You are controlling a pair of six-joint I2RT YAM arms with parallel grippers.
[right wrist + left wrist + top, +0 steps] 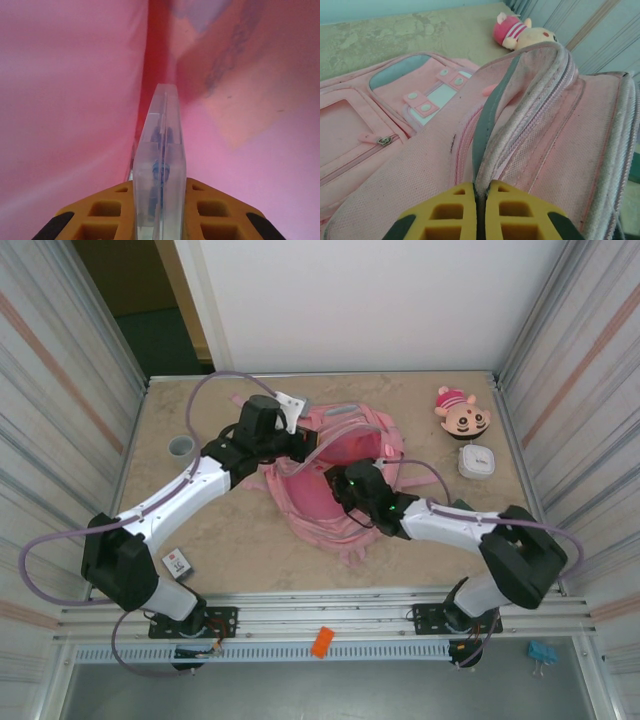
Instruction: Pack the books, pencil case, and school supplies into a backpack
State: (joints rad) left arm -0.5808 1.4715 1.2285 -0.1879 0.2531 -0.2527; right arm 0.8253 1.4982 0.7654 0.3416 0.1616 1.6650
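At the far left of the table point(250, 530) a grey cup point(181, 447) stands upright near the wall. Nearer the arm bases, beside the left arm's shoulder, a small white piece point(178, 562) with a red mark lies flat, well apart from everything else.

The left gripper point(481, 187) is pinched tight on the rim of the pink backpack point(310, 510). Its yellow fingers point(452, 210) meet on the grey-edged zip strip and hold the opening's edge raised. The backpack lies mid-table with its front pockets facing up.

The right gripper point(160, 190) is inside the backpack, with pink lining on every side in its wrist view. Its jaws are clamped on a clear flat case point(160, 130), held edge-on and upright. Something blue shows through it, and it may be the pencil case, though the edge-on view leaves that unsure.

To the right, near the far corner, a pink-and-tan plush head point(462, 412) lies on the table. A white rounded-square box point(477, 461) sits just in front of it.
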